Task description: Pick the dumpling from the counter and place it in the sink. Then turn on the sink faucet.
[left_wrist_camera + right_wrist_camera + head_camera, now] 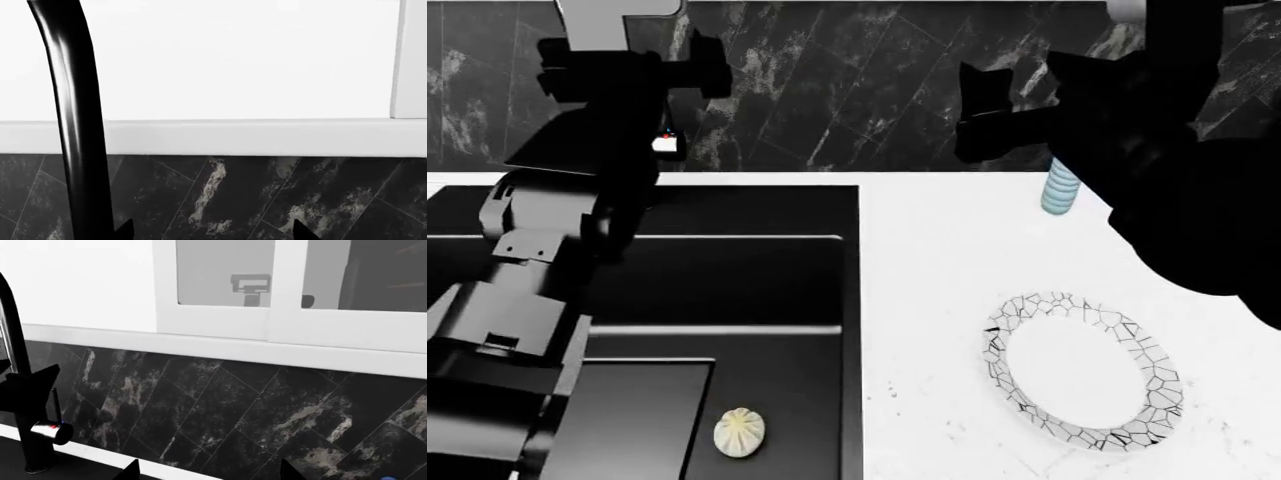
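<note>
The left gripper (701,70) is raised at the back of the sink, its jaws spread and empty; in its wrist view only the two dark fingertips (125,231) show, well apart, with the tall slim black faucet (75,120) just beside one of them. From the head view the faucet's side lever with its red dot (667,143) sits just below and close to this gripper, though the arm hides most of the faucet, so whether anything touches it cannot be told. Well below these jaws, on the floor of the large rectangular matte black sink (761,270), lies the small pale cream-yellow pleated dumpling (741,432), beside the flat rectangular drain cover (641,410).

The right gripper (988,110) hovers high over the broad white speckled counter (948,330), its jaws parted and holding nothing. Just beyond and below it stands a blue-striped clear bottle (1060,192). Farther below these jaws lies a white plate with a black crackle-lined rim (1084,371), on the counter.
</note>
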Tool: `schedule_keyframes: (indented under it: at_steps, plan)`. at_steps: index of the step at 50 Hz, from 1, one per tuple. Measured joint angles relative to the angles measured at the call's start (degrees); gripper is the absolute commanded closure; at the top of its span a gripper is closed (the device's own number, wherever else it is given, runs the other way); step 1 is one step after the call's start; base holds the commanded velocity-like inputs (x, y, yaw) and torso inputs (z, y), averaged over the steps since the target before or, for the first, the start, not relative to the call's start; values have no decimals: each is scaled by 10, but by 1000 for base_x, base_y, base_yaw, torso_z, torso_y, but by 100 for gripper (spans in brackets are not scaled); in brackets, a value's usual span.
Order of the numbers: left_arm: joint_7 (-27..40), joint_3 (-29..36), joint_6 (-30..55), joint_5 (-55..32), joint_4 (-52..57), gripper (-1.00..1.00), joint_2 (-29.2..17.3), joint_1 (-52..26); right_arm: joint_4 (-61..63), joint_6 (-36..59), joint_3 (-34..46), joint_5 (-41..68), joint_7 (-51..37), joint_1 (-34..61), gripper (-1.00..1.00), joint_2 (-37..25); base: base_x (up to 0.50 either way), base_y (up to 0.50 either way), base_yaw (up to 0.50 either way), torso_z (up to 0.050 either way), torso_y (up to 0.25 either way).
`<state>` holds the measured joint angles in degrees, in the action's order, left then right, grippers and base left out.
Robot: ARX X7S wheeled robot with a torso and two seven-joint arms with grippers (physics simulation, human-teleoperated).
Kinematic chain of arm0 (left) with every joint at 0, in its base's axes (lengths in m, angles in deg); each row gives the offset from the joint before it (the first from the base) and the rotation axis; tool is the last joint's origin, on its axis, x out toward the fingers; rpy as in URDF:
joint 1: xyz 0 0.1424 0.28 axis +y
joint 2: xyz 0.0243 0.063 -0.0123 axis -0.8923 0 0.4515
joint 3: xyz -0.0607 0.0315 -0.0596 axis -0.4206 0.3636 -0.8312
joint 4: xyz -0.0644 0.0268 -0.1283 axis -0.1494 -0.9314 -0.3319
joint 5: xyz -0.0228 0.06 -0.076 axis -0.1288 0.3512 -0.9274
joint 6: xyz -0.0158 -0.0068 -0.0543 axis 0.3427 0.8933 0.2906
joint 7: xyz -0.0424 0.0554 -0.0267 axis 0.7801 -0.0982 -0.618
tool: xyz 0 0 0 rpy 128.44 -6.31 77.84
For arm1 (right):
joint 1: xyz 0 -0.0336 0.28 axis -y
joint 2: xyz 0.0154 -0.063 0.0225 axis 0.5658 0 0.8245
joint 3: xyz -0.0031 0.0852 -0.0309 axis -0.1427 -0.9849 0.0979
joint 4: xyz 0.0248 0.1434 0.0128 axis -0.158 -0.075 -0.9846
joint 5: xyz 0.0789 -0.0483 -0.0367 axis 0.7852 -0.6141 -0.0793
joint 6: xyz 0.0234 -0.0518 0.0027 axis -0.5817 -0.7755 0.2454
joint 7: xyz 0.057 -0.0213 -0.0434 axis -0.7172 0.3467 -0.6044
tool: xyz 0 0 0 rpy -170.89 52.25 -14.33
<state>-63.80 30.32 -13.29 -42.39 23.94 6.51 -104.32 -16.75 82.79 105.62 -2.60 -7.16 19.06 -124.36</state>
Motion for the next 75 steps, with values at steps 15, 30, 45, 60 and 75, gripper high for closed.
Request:
schedule_keyframes:
  at_steps: [15, 30, 45, 60, 75]
  plan:
    - [-23, 7, -69, 25, -125, -100, 30, -30, -1, -3, -1, 1, 6, -4, -100, -1, 0, 0, 0, 0, 0]
    - [-35, 2, -127, 45, -229, -100, 55, -54, 1, -6, -2, 1, 11, -9, -100, -2, 0, 0, 0, 0, 0]
    - [-42, -31, -142, 59, -256, -100, 59, -53, 3, -7, -1, 0, 15, -12, -100, -2, 0, 0, 0, 0, 0]
    - [-49, -68, -149, 78, -262, -100, 61, -51, 4, -10, -1, -1, 18, -17, -100, -3, 0, 0, 0, 0, -134]
    - [-46, -97, -161, 112, -265, -100, 62, -50, 3, -12, -1, -2, 21, -21, -100, -4, 0, 0, 0, 0, 0]
